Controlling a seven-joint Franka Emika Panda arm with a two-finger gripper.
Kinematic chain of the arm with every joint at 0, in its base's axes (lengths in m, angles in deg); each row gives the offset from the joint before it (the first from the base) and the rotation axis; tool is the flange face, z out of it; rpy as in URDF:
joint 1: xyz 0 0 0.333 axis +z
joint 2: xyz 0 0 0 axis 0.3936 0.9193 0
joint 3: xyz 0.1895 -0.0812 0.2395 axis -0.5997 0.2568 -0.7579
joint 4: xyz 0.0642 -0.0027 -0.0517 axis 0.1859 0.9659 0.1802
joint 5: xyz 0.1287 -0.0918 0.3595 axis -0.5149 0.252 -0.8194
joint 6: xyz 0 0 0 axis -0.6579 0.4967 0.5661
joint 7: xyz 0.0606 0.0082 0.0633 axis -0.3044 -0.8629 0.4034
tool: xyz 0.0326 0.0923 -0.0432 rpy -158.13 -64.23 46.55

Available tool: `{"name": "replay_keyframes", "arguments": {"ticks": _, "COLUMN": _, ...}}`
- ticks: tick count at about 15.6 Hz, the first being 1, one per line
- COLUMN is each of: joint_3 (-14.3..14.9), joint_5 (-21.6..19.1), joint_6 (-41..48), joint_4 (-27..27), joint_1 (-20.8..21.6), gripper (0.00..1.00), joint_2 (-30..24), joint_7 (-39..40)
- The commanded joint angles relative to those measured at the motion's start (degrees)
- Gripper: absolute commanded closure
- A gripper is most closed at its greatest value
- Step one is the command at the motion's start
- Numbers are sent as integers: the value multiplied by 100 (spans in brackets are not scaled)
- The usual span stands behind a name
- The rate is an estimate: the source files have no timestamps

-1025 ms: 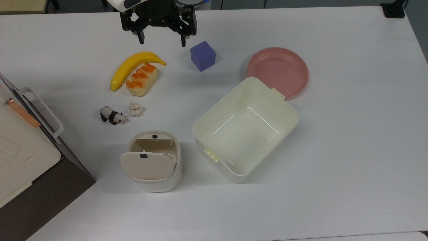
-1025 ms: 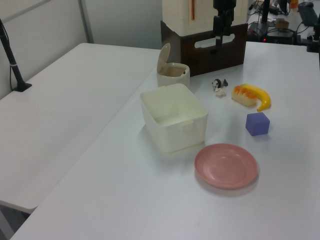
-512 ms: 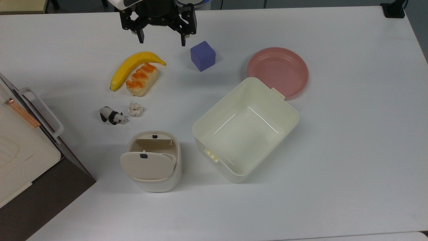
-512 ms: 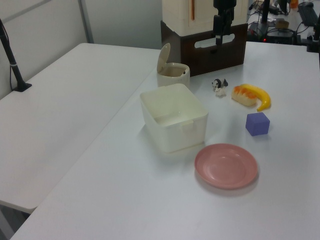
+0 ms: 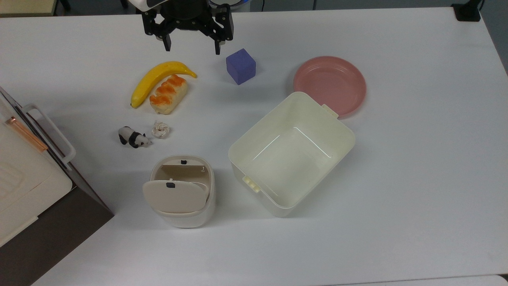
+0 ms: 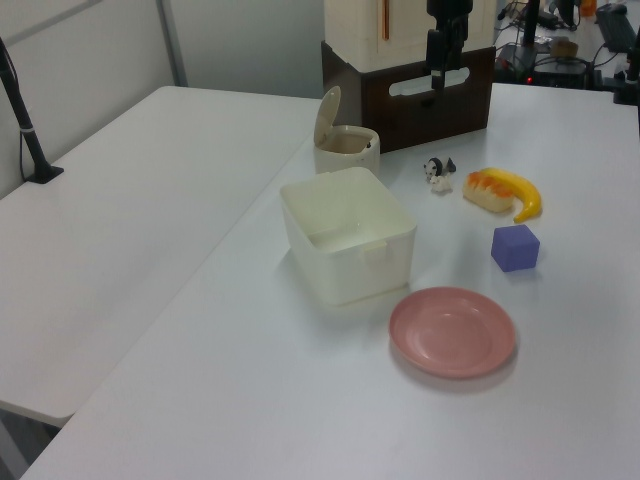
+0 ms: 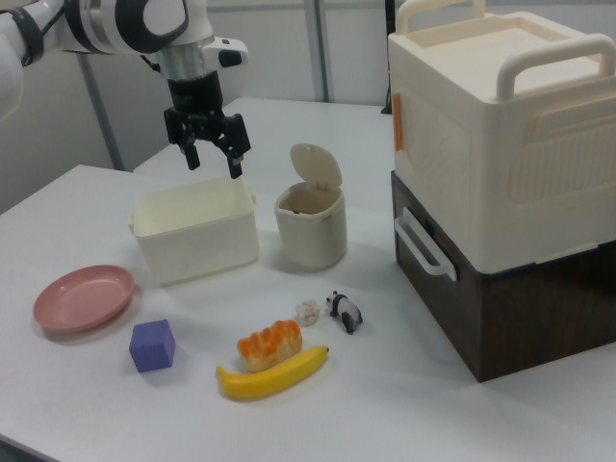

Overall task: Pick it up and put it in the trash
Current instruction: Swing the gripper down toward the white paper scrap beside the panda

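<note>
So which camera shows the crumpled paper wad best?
The top view: the paper wad lies unobstructed beside the panda. In the right view it is smaller; in the left view it nearly merges with the panda.

A: Where's the paper wad (image 5: 160,130)?
B: On the table (image 5: 416,159), just beside the panda (image 5: 133,137), on the top view's right of it. Bread (image 5: 168,94) touches the banana (image 5: 158,80) above them.
A: The bin (image 5: 180,191)?
B: Below the wad in the top view; tub (image 5: 291,153) to its right, plate (image 5: 329,85) behind the tub, cube (image 5: 240,66) left of the plate.
</note>
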Motion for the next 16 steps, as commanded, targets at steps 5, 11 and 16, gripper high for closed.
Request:
{"name": "replay_keyframes", "arguments": {"ticks": 5, "joint_3": 47, "joint_5": -7, "joint_6": -119, "joint_4": 107, "joint_1": 25, "gripper": 0, "joint_2": -164, "joint_7": 131}}
{"name": "replay_keyframes", "arguments": {"ticks": 11, "joint_3": 73, "joint_5": 81, "joint_6": -215, "joint_4": 204, "joint_1": -334, "gripper": 0, "joint_2": 134, "joint_7": 412}}
{"name": "replay_keyframes", "arguments": {"ticks": 16, "joint_3": 82, "joint_5": 607, "joint_6": -934, "joint_4": 510, "joint_1": -581, "gripper": 3, "joint_2": 714, "joint_7": 351}}
